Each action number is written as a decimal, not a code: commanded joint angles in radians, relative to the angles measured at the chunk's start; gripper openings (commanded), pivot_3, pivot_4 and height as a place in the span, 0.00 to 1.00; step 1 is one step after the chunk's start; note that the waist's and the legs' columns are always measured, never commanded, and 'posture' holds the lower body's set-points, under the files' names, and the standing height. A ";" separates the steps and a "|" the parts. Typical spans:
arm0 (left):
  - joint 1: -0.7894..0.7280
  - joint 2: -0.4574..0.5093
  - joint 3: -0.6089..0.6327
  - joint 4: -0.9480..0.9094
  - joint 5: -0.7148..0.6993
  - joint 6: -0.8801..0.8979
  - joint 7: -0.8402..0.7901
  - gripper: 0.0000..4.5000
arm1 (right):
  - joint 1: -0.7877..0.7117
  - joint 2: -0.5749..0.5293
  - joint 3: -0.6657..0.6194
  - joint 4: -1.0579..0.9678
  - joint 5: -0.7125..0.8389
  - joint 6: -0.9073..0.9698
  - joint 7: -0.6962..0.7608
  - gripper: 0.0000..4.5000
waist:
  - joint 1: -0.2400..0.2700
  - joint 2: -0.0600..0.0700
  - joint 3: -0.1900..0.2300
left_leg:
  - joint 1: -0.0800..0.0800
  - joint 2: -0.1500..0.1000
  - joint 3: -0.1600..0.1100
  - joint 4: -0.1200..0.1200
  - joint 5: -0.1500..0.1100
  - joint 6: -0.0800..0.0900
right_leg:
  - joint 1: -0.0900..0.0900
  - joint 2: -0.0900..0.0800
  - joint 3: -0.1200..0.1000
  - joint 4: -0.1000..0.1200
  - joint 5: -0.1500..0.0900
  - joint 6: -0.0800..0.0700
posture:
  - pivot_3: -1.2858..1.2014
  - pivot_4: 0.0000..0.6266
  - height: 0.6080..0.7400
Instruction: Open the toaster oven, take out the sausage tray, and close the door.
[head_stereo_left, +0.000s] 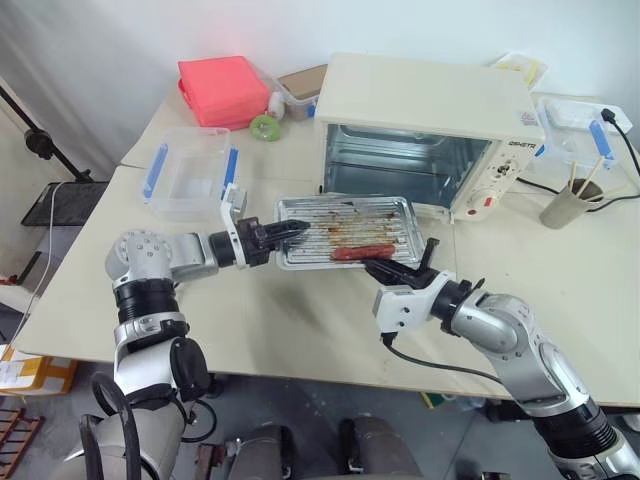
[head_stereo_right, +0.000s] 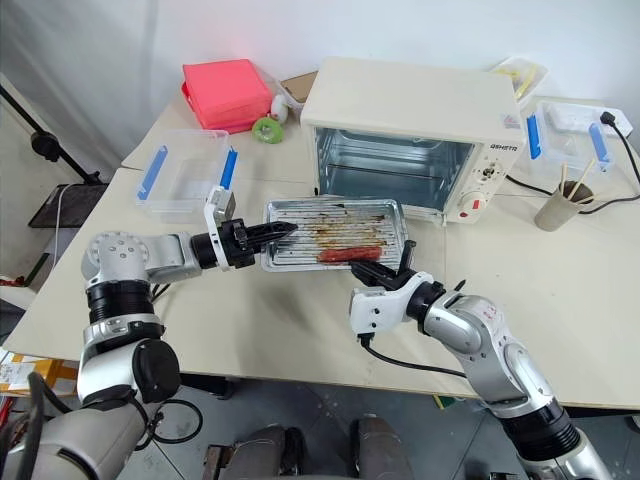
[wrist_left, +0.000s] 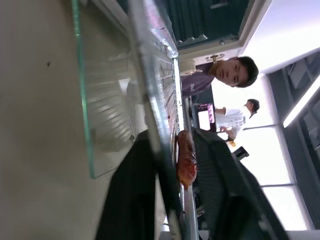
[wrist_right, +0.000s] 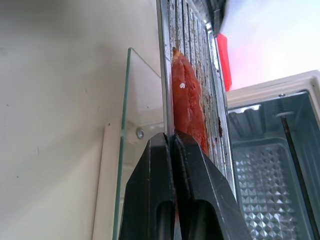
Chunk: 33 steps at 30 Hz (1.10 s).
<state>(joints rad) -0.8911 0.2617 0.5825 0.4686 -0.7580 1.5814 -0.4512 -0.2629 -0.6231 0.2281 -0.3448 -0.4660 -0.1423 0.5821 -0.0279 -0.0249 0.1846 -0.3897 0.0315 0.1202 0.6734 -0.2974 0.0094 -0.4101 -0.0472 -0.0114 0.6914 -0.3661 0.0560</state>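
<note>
Sausage tray (head_stereo_left: 345, 230) rim partly behind both end effectors

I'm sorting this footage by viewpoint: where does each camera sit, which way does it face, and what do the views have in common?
Left and right eye views: on the head, looking forward and down at the toaster oven, both arms showing.
Left wrist view: along the left gripper, edge-on to the sausage tray; two people behind.
Right wrist view: along the right gripper, clamped on the tray rim, facing the open oven.
Shared: tray, sausage, the door.
</note>
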 joint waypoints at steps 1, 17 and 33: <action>0.009 -0.017 0.044 -0.032 -0.048 0.032 0.041 0.00 | 0.003 0.004 -0.035 -0.016 0.057 -0.011 0.002 0.00 | 0.000 0.000 0.000 | 0.000 0.000 0.000 0.000 0.000 0.000 | 0.000 0.000 0.000 0.000 0.000 0.000 | 0.52 0.24 1.00; 0.184 0.147 0.037 0.040 -0.574 0.033 0.290 0.00 | 0.193 -0.104 -0.329 0.060 0.477 -0.115 0.109 0.50 | -0.001 -0.001 0.000 | 0.002 0.000 -0.001 0.001 0.000 0.000 | 0.002 0.000 0.000 0.000 0.000 0.000 | 0.52 0.24 1.00; 0.606 0.112 0.155 -0.274 -1.210 -0.345 0.785 0.00 | 0.117 -0.154 -0.403 0.657 0.707 -0.076 0.410 0.01 | -0.003 -0.001 0.000 | 0.021 0.000 -0.003 -0.007 -0.001 0.001 | 0.025 -0.001 -0.001 -0.011 0.000 -0.001 | 0.52 0.24 1.00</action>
<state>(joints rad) -0.2968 0.3753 0.7421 0.2600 -1.8835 1.2916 0.3114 -0.1257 -0.7717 -0.1903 0.2810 0.2341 -0.2378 0.9609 -0.0308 -0.0262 0.1842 -0.3681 0.0319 0.1168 0.6661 -0.2987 0.0101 -0.3844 -0.0485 -0.0128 0.6796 -0.3665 0.0554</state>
